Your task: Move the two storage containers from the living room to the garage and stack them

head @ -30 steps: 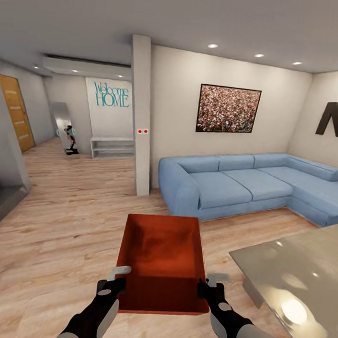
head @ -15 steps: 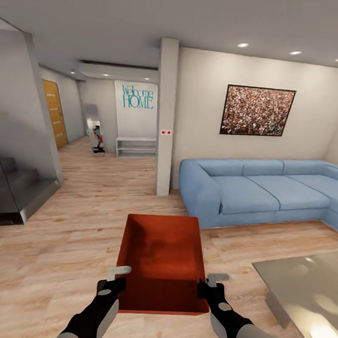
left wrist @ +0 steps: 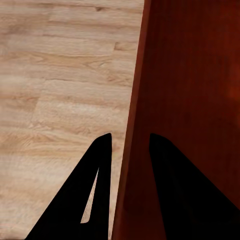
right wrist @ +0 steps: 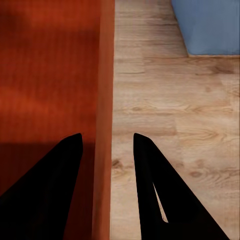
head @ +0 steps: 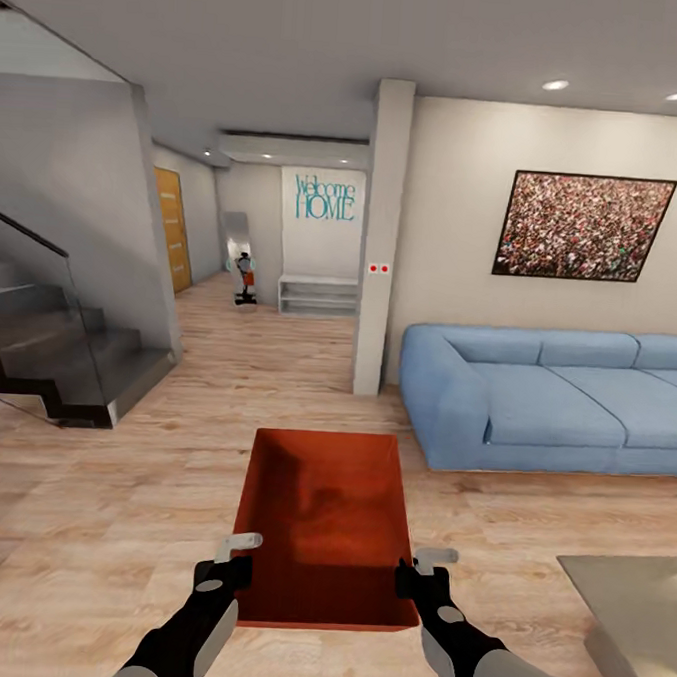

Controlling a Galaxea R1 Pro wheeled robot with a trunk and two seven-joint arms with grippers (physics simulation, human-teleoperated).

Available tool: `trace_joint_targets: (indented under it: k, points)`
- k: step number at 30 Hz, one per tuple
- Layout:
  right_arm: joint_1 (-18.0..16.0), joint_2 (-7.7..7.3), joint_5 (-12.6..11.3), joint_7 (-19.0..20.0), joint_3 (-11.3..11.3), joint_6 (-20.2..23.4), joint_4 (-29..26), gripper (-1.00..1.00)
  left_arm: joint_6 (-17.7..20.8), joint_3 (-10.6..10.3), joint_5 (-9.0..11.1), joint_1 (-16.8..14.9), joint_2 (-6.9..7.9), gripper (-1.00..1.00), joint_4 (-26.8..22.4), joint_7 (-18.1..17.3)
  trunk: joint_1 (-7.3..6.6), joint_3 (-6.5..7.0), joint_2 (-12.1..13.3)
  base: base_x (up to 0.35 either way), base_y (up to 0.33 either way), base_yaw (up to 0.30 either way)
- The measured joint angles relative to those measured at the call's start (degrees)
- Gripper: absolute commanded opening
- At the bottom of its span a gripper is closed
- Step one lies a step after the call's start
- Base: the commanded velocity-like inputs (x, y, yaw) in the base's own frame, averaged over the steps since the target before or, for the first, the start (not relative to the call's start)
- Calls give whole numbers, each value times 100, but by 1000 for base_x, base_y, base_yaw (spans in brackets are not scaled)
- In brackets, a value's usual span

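One orange-red bin point(head: 322, 523) hangs between both grippers above the light wood plank floor point(head: 98, 504) in the head view. Left wrist view: left gripper point(left wrist: 127, 150) clamps its side wall. Right wrist view: right gripper point(right wrist: 106, 147) likewise. Recommendation: keep it level, steer toward the hallway.

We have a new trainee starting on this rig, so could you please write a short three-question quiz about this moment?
1. True or false: the storage container rests on the wood floor.
2. Which wall does each end effector straddle? A) both the near wall B) left end effector the left wall, right end effector the right wall C) both the far wall
3. Fill in: the sofa beside the grey pillar is ___ in colour.

Key: 1 false, it is held up between the two end effectors; 2 B; 3 blue.
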Motion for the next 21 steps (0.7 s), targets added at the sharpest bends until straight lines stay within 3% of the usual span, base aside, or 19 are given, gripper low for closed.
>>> trace_joint_targets:
  k: [14, 21]
  points:
    - [0, -1, 3, 1, -3, -2, 0, -100, 0, 1, -2, -1, -1, -100, -1, 1, 0, 0, 0, 0, 0, 298]
    - [1, -1, 0, 0, -1, -1, -1, -100, -2, -1, 0, -2, 0, -100, 3, 0, -1, 0, 0, 32, 0, 63]
